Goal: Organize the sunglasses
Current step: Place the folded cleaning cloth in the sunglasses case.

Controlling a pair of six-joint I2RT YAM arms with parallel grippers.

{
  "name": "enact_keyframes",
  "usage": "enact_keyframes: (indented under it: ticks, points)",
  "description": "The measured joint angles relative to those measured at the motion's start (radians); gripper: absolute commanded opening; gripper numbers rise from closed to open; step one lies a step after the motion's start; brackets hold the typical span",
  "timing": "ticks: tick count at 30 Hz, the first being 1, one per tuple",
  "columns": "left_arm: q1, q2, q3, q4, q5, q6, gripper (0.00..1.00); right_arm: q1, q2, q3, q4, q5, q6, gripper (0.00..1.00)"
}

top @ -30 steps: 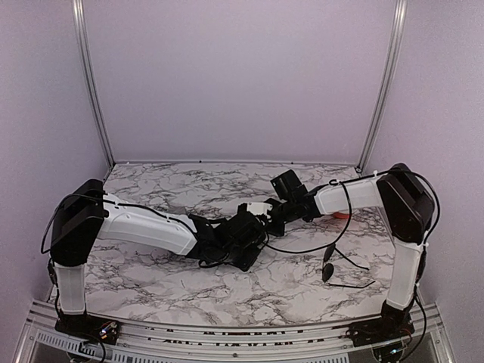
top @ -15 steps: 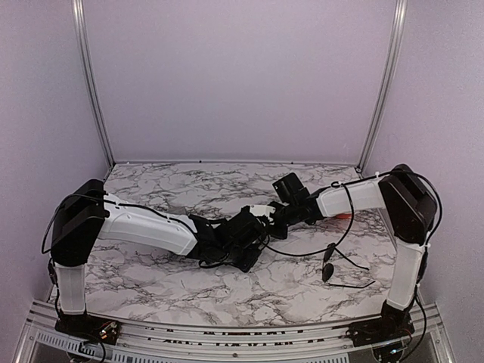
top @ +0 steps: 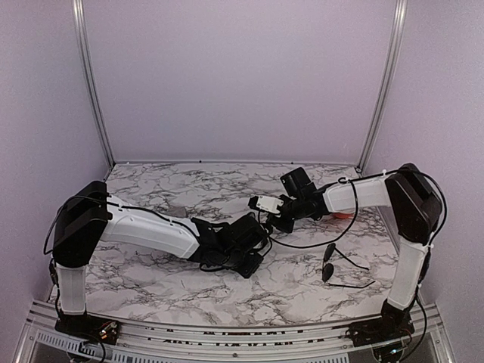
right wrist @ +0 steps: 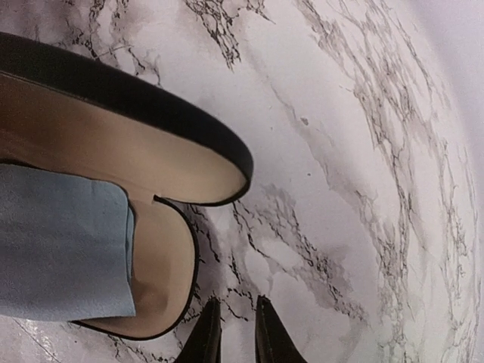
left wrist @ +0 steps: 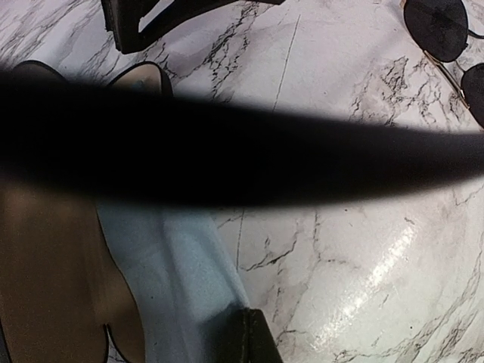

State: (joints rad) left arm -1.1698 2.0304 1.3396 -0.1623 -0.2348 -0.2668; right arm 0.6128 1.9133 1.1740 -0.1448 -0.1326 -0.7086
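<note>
Hazards before pickup: left gripper (left wrist: 249,336) is sitting closed outside the open case (right wrist: 174,178), on the edge of its blue cloth (right wrist: 60,249). Right gripper (right wrist: 236,336) is hovering beside the case, fingers barely parted and empty. Sunglasses (top: 328,270) are lying well apart, near the right base. Their thin wire arms are likely risking bending or slipping under a pinch.

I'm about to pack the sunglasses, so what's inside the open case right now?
A light blue cloth lies on the tan lining of the case. Nothing else shows; whatever is under the cloth is covered.
</note>
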Motion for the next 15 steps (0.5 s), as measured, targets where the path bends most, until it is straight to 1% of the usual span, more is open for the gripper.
enact_keyframes:
  ticks: [1, 2, 6, 10, 15]
  points:
    - [0.0, 0.0, 0.0, 0.0, 0.0, 0.001, 0.0, 0.0, -0.007, -0.001, -0.002, 0.0, 0.005, 0.17]
    - [0.0, 0.0, 0.0, 0.0, 0.0, 0.002, 0.02, 0.0, -0.016, -0.004, -0.002, 0.0, 0.01, 0.17]
    - [0.0, 0.0, 0.0, 0.001, 0.0, 0.008, 0.16, 0.0, -0.057, -0.029, 0.002, -0.001, 0.053, 0.18]
    - [0.0, 0.0, 0.005, 0.0, 0.006, 0.013, 0.29, 0.0, -0.068, -0.032, 0.039, 0.0, 0.138, 0.19]
    - [0.002, -0.001, 0.038, -0.001, 0.024, 0.013, 0.37, -0.002, -0.068, -0.032, 0.085, 0.003, 0.285, 0.2]
